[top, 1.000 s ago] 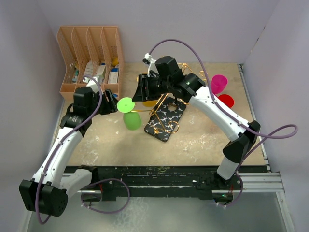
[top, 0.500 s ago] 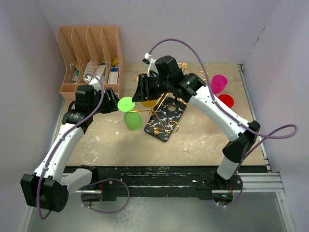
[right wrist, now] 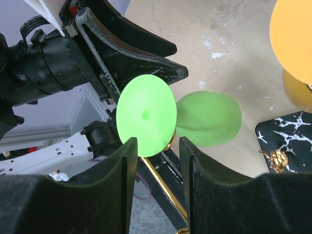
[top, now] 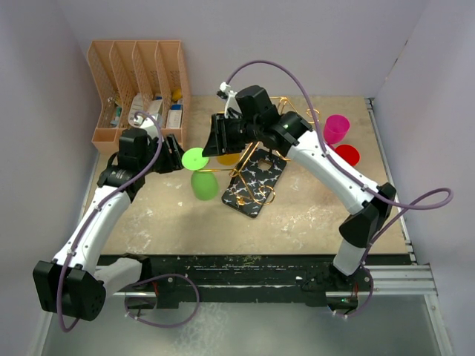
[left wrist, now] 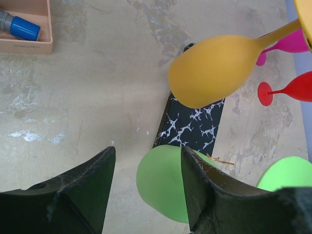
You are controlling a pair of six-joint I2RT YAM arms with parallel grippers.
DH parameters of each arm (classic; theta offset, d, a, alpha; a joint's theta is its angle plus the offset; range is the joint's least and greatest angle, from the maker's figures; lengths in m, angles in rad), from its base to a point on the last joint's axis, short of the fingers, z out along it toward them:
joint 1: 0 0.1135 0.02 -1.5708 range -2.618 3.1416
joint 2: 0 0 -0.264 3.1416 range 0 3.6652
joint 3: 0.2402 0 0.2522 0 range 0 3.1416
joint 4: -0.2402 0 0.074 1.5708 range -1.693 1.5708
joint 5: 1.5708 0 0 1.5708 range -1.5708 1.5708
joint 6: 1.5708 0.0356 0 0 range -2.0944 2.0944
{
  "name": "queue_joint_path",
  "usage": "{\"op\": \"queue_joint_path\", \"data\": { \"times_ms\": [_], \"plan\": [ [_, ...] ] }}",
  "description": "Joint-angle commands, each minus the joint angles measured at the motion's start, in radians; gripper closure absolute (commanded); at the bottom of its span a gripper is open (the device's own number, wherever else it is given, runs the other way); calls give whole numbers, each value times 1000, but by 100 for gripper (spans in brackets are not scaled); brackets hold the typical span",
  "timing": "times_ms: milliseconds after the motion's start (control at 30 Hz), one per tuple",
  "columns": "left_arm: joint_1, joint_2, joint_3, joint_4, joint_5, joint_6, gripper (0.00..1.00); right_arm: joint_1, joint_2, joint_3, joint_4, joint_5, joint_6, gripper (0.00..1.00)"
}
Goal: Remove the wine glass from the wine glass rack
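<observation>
A green wine glass (top: 199, 172) hangs upside down from a curled arm of the gold wire rack (top: 261, 174), its foot on top and its bowl below. My left gripper (top: 176, 161) is open just left of the foot. In the left wrist view the green bowl (left wrist: 163, 183) lies below and between my open left gripper (left wrist: 147, 156), partly behind the right finger. My right gripper (top: 210, 144) is open right of the foot. In the right wrist view it (right wrist: 157, 146) straddles the gold arm (right wrist: 168, 187), with the green foot (right wrist: 146, 114) just beyond its tips.
A yellow glass (left wrist: 214, 70) also hangs on the rack above the black marble-look base (top: 256, 185). A pink glass (top: 336, 127) and a red glass (top: 346, 154) are at the right. The peach file organiser (top: 137, 89) stands at the back left.
My left gripper has hardly moved. The right arm and the glass have hardly moved.
</observation>
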Motion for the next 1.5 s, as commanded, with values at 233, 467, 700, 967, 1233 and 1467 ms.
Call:
{"op": "queue_joint_path", "data": {
  "times_ms": [233,467,700,967,1233,1467],
  "plan": [
    [-11,7,46,52,18,13,41,4,24,41,31,-31,-22,58],
    [-18,16,46,58,20,12,41,3,12,15,77,-65,-27,65],
    [-22,20,46,58,15,13,41,4,-3,3,107,-101,-18,70],
    [-28,27,47,59,11,12,41,4,-14,-9,113,-127,-18,85],
    [-32,24,50,53,1,12,41,4,-21,-31,114,-166,-20,88],
    [-37,28,55,53,-2,12,41,4,-34,-41,115,-175,-19,88]
  ]
}}
